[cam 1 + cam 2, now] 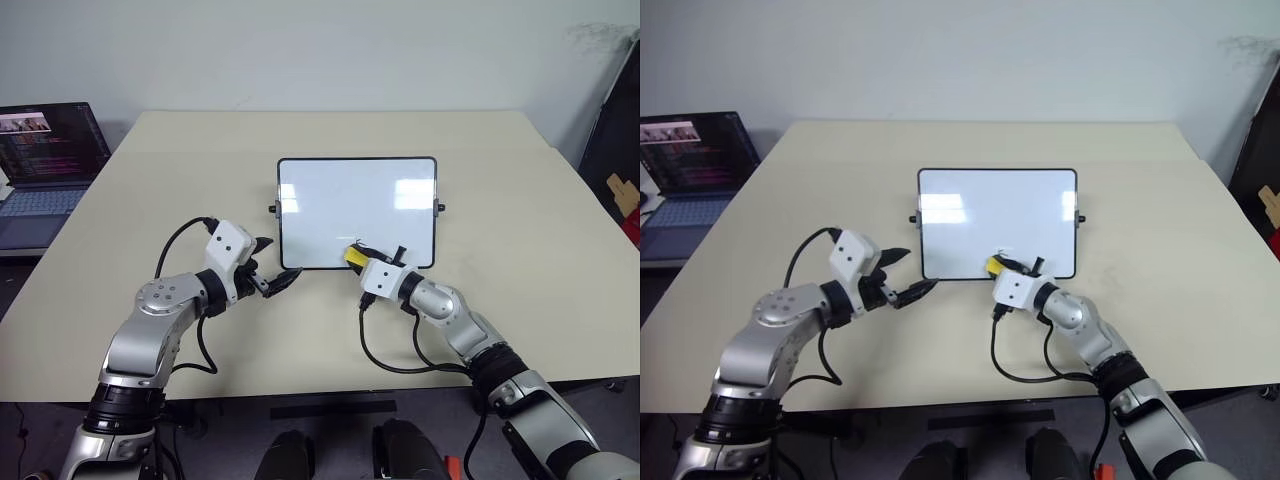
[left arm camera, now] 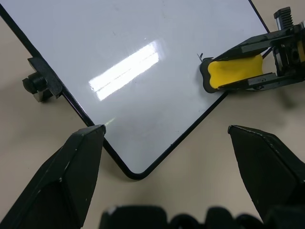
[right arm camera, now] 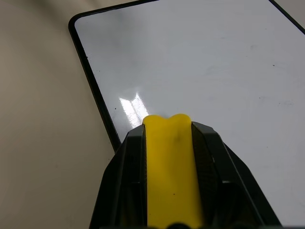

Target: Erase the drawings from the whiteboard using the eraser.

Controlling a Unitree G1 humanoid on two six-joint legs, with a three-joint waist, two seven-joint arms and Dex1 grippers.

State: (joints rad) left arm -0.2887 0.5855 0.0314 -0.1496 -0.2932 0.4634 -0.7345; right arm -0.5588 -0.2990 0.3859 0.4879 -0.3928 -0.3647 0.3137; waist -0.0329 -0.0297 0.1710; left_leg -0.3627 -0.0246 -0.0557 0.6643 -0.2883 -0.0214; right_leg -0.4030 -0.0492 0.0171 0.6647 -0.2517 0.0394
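The whiteboard (image 1: 357, 212) stands tilted at the middle of the beige table (image 1: 520, 200), its thin black frame rounded at the corners and a small black knob (image 1: 274, 209) on each short side. Its surface is almost wholly white; of the drawings, one tiny dark tick (image 2: 200, 56) shows just beside the eraser's tip, and faint specks dot the white in the right wrist view. Window glare lies in bright patches across the glossy face.

The eraser (image 1: 354, 256), a small yellow block, sits on the board's near edge, a little right of the middle. The right gripper (image 1: 358, 252) pinches it between its two black fingers, pressed against the block's sides, and reaches in from the near right, pointing left and away. A black cable (image 1: 385, 355) loops from that wrist over the table near the front edge.

The left gripper (image 1: 272, 265) is at the board's near left corner with its fingers spread wide, one on each side of the corner, holding nothing. I cannot tell whether it touches the frame or the table.

At the far left, off the table, an open laptop (image 1: 45, 160) shows lines of coloured text on a dark screen, too small to read. At the far right edge, past the table, stands a dark panel (image 1: 612, 120) with a brown cardboard piece (image 1: 622, 190) beside it. Nothing lies between either gripper and the board.
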